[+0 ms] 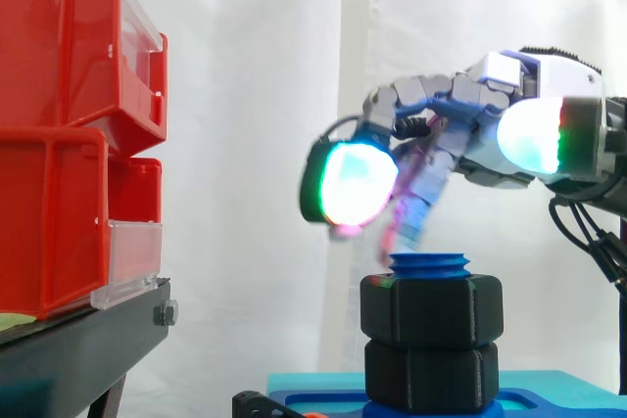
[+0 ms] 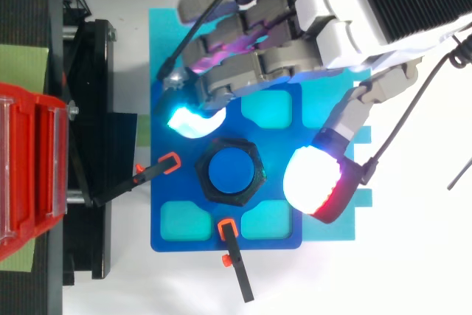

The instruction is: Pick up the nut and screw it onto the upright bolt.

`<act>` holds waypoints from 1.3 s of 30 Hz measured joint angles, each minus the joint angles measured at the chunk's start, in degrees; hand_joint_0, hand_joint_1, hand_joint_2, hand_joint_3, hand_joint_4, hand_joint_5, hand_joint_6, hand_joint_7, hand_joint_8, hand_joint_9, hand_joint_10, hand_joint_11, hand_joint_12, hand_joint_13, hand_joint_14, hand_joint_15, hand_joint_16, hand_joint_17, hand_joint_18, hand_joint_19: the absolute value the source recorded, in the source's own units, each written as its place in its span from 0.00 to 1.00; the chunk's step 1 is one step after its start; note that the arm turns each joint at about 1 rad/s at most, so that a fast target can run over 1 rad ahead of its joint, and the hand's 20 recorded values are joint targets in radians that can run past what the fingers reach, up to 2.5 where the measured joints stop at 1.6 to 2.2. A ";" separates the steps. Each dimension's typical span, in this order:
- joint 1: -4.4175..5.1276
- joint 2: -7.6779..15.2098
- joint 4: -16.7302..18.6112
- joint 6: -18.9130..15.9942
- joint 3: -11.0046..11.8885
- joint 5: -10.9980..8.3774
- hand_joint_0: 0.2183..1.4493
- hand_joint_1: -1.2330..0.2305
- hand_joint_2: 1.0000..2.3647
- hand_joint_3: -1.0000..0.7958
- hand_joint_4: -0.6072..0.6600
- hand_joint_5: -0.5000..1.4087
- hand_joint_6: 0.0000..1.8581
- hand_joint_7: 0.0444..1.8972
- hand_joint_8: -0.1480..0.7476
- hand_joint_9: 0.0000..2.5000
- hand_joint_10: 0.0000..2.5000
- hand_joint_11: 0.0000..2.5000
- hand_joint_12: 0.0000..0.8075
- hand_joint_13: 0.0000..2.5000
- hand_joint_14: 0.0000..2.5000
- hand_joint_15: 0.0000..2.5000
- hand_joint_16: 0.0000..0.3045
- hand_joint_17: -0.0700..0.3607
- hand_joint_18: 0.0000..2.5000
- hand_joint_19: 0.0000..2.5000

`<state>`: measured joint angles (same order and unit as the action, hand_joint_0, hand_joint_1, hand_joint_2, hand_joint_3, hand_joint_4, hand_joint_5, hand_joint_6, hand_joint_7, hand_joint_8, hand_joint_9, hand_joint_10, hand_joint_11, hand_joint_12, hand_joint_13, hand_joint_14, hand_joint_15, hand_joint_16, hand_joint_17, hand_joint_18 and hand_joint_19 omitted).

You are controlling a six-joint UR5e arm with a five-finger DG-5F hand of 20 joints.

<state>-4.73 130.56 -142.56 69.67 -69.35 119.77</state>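
Observation:
A blue upright bolt (image 1: 429, 263) (image 2: 229, 170) stands on a blue base plate (image 2: 168, 182). Two black hex nuts sit stacked on it, the upper nut (image 1: 431, 310) (image 2: 251, 154) just under the bolt's top and the lower nut (image 1: 431, 374) near the plate. My hand (image 1: 475, 105) (image 2: 317, 12) hovers a little above the bolt, open and holding nothing. A cyan-glowing fingertip (image 2: 193, 121) (image 1: 355, 183) hangs on the far-left side of the nut, and the white-red thumb pad (image 2: 317, 182) on its right. No finger touches the nut.
Red bins (image 1: 59, 144) (image 2: 29, 167) are stacked on a black stand (image 1: 78, 340) to the left. Two black clamps with orange tips (image 2: 169, 162) (image 2: 227, 228) hold the plate by its left and front edges. A light-blue mat (image 2: 361, 204) lies under the plate.

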 measured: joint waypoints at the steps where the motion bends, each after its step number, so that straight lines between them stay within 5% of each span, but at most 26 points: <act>1: 0.10 0.02 -0.67 0.00 0.52 -0.02 0.20 0.65 0.00 0.28 0.56 0.16 0.27 0.31 0.39 0.22 0.00 0.00 0.37 0.13 0.00 0.00 0.13 0.37 0.01 0.00; 9: 0.94 0.04 -2.56 -0.05 1.98 -0.19 0.19 0.69 0.00 0.28 0.52 0.15 0.27 0.27 0.36 0.10 0.00 0.00 0.39 0.00 0.00 0.00 0.14 0.38 0.00 0.00; 17: 2.50 0.10 -2.95 -0.13 1.12 -2.25 0.18 0.71 0.00 0.28 0.51 0.14 0.27 0.26 0.33 0.05 0.00 0.00 0.40 0.00 0.00 0.00 0.14 0.39 0.00 0.00; 39: 4.01 0.21 4.92 -0.70 -7.02 -5.89 0.19 0.70 0.00 0.28 0.53 0.15 0.27 0.28 0.34 0.09 0.00 0.00 0.38 0.00 0.00 0.00 0.13 0.37 0.00 0.00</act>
<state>-0.72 130.76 -137.64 68.97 -76.37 113.88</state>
